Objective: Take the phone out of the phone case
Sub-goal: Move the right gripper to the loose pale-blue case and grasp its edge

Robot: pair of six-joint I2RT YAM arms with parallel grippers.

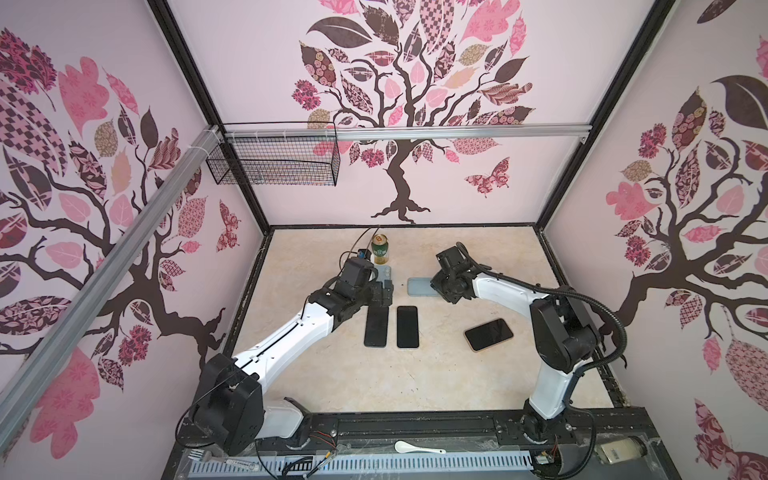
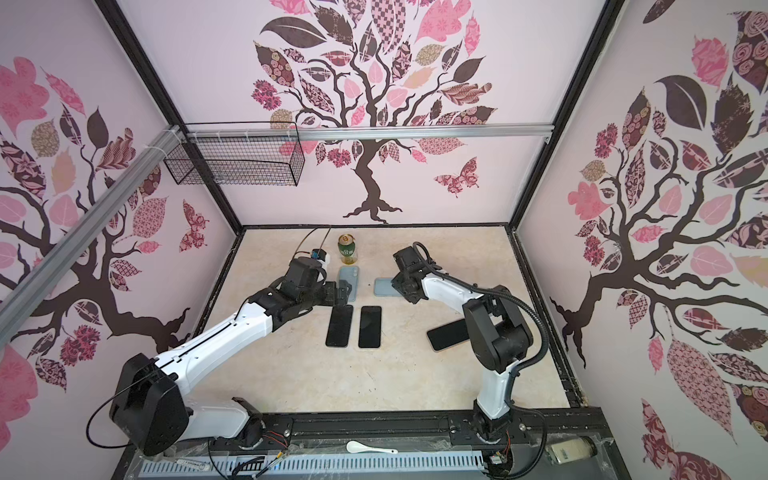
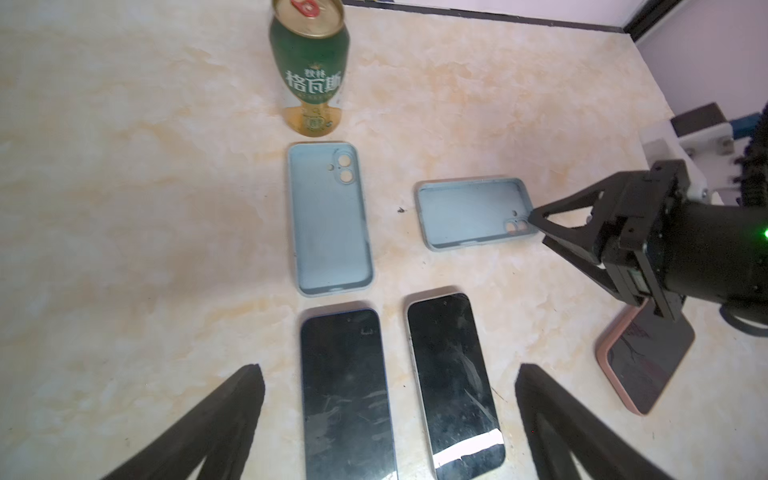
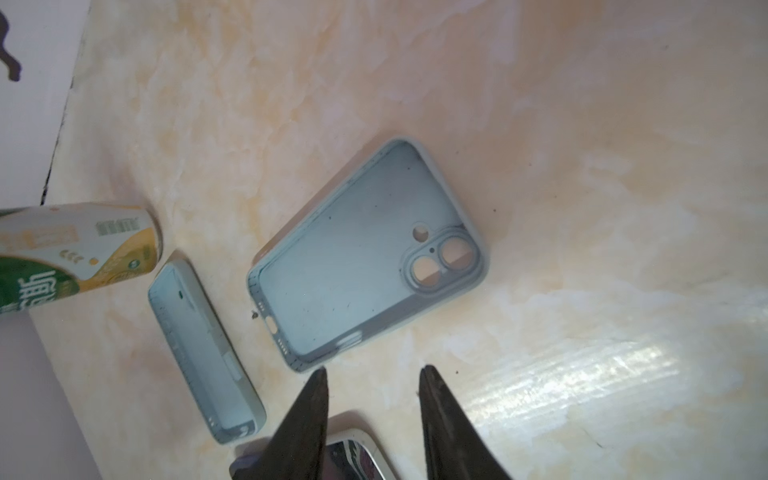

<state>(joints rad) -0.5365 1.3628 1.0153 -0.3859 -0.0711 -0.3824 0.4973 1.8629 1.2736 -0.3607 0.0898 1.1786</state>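
Note:
A dark phone [image 1: 488, 334] in a pinkish phone case [image 3: 615, 374] lies face up at the front right, partly hidden by the right arm in a top view. Two bare phones [image 1: 376, 326] [image 1: 407, 327] lie side by side mid-table. Behind them lie two empty light-blue cases [image 3: 330, 220] [image 3: 473, 214]. My left gripper [image 3: 389, 370] hovers open above the far ends of the bare phones, holding nothing. My right gripper [image 4: 374, 370] stands open and empty at the camera-hole end of the right-hand blue case [image 4: 365, 257], well behind the cased phone.
A green and gold can [image 1: 379, 249] stands upright just behind the left-hand blue case. A wire basket [image 1: 274, 162] hangs on the back left rail. A white spoon [image 1: 415, 448] lies on the front rail. The table's black border [image 1: 552, 266] runs along the right.

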